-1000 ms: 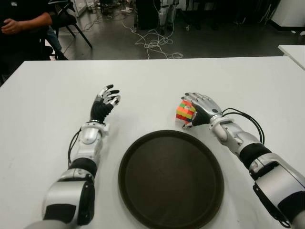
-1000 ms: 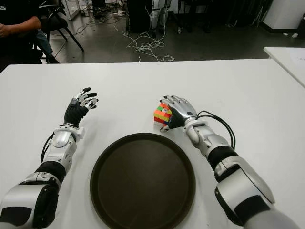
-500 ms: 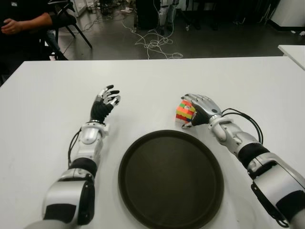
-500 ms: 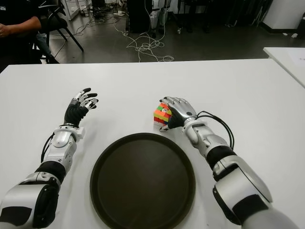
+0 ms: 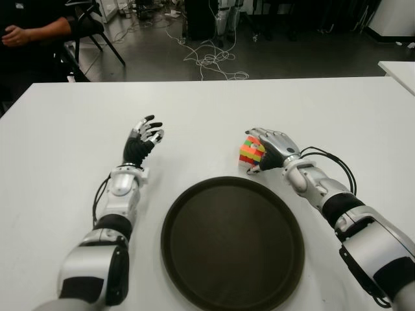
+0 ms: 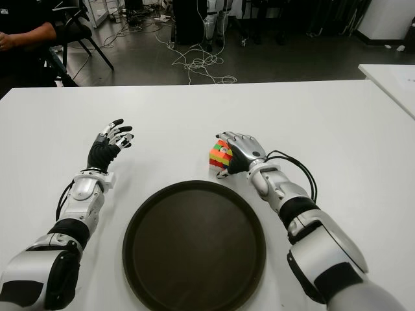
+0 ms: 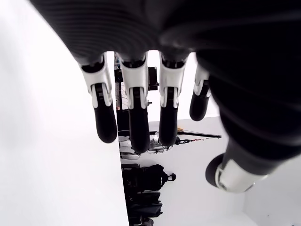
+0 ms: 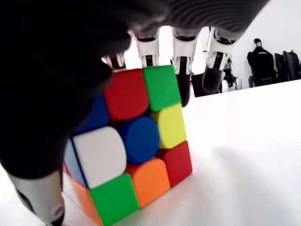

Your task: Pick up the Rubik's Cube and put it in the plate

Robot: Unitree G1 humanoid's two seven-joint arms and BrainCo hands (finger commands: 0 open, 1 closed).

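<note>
Cupping the cube (image 5: 250, 151) on the tabletop (image 5: 58, 136), the right hand (image 5: 275, 148) is still closing. It risks slipping before the plate (image 5: 232, 243); the left hand (image 5: 142, 139) is hovering spread, idle

The right hand (image 5: 272, 148) reaches forward over the middle of the table (image 5: 324, 110), palm down, fingers (image 8: 182, 77) curved over the Rubik's Cube (image 5: 251, 151), thumb low beside it. The left hand (image 5: 142, 141) is raised toward the table's left side, fingers (image 7: 136, 127) loosely extended, holding nothing.
</note>
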